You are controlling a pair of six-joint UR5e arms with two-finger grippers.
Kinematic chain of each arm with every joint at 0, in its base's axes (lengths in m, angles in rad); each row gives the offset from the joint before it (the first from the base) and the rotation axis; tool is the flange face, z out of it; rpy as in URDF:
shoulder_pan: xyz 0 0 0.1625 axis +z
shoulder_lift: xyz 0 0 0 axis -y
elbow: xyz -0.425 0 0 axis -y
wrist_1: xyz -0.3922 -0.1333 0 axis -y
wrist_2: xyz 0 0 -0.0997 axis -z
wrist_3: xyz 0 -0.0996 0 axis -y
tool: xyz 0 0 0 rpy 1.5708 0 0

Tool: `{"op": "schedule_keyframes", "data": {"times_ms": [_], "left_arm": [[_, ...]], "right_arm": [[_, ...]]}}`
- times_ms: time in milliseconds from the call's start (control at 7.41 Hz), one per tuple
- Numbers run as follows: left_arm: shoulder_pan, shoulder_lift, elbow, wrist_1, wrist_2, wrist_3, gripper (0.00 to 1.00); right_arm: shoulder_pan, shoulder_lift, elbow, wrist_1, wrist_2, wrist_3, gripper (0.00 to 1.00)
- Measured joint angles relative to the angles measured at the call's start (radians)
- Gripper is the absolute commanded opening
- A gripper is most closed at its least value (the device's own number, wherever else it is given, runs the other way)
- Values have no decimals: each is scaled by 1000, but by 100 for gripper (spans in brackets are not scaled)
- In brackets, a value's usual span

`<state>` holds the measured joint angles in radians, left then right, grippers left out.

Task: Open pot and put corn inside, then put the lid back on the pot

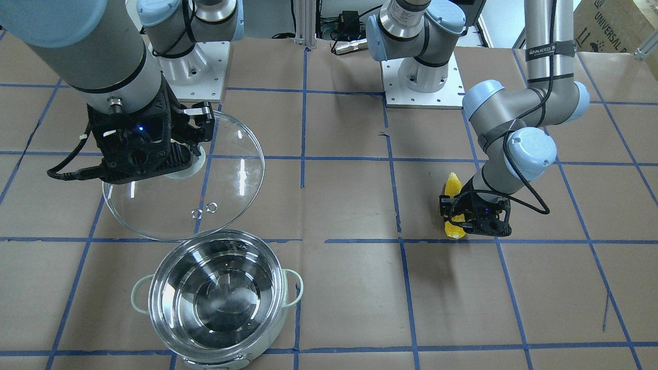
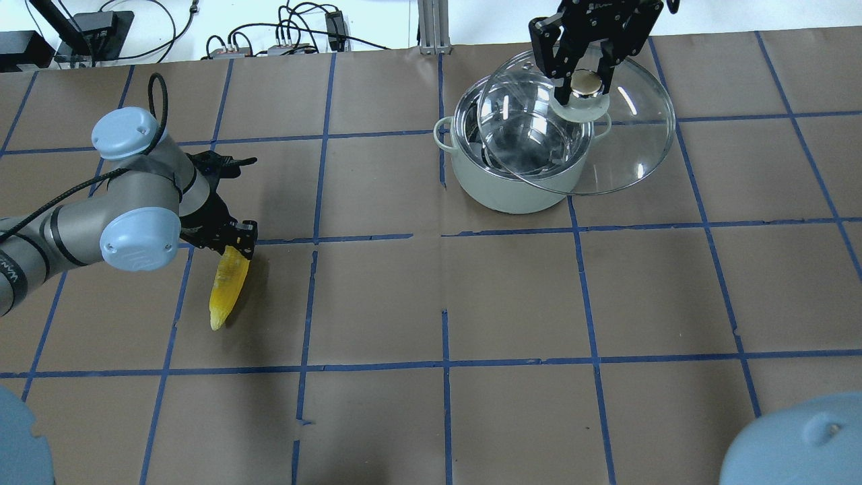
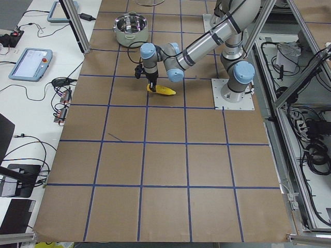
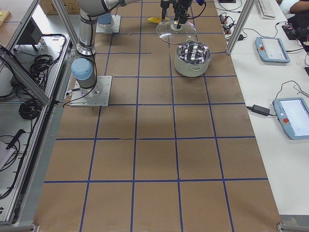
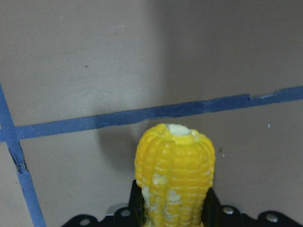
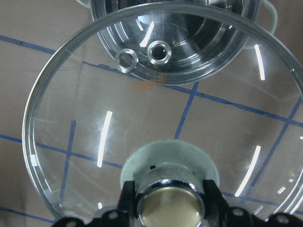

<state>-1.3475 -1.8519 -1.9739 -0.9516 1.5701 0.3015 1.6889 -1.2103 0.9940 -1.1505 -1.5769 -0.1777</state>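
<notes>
Well, in the overhead view, the yellow tapered corn cob [image 2: 226, 289] sits low at about 9 o'clock on the brown paper-covered worktop [image 2: 431, 289], well apart from the pot. Its long axis runs from 1 o'clock to 7 o'clock. The thick end is at 1 and the tapered tip points to 7, toward the robot's side. The left claw [image 2: 237, 246] is clamped on the thick end, with a black finger [image 5: 212, 208] pressed against the kernels on each side. Whether the tip touches the paper I cannot tell.

At 1 o'clock stands the round shiny stainless-steel pot with pale green loop handles [image 2: 512, 192], upright and uncovered, with its handles at 9 and 3 o'clock. The round clear glass domed lid [image 2: 633, 145] hangs tilted and raised, offset toward 2 o'clock of the pot. From overhead its rim overlaps part of the pot's mouth. The right claw [image 2: 583, 82] is closed tight on the metallic knob [image 6: 166, 204] above the lid's pale green disc, one finger on each side. Two small metal vent rings [image 6: 127, 60] sit near the lid's edge closest to the pot.
</notes>
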Motion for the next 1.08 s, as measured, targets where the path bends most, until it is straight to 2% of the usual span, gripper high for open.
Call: {"op": "schedule_keyframes", "data": {"times_ms": [405,675,1079], "left_arm": [[-142,-17,254,-165,-60,-162,21],[-259,-93,455,-237,-110,-298,21],[-419,-260,781,-301,-171,-533,23]], "right_arm": [[-11,0,4,6,2,-7,25],[-19,-15,42,13,8,-14,24],[-22,-107,203,-51,11,-12,25]]}}
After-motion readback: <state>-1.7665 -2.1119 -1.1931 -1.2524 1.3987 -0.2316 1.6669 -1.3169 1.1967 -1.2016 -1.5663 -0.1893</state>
